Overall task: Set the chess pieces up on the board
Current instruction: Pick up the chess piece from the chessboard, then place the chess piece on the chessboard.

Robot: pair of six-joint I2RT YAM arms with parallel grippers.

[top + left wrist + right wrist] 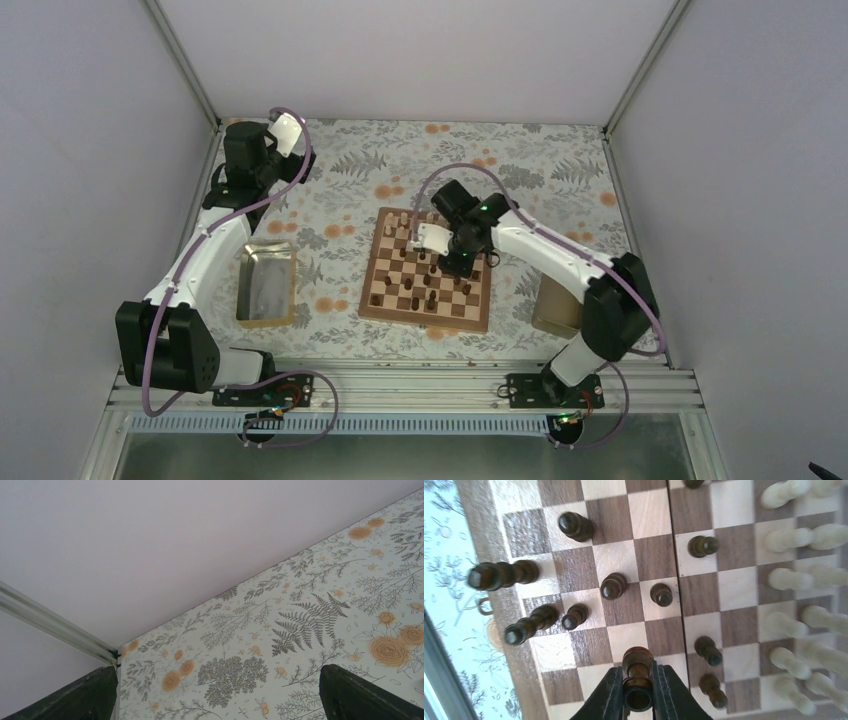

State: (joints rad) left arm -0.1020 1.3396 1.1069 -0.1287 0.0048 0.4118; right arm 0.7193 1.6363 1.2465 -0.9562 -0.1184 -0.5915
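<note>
The wooden chessboard [380,290] lies mid-table. Several dark brown pieces [431,299] stand on its near squares and pale pieces [403,218] along its far edge. My right gripper [460,258] hangs over the board's right part. In the right wrist view it [638,690] is shut on a dark brown piece [637,666] held over the board [589,645]. Other dark pieces [613,585] stand to the left and pale pieces [791,578] at the right. My left gripper [217,692] is open and empty, far away at the back left corner [285,135].
A rectangular metal tray [266,284] lies left of the board. A second tray [556,305] sits right of the board, partly hidden by my right arm. The floral tablecloth [280,645] runs to the grey walls and metal corner post [55,630].
</note>
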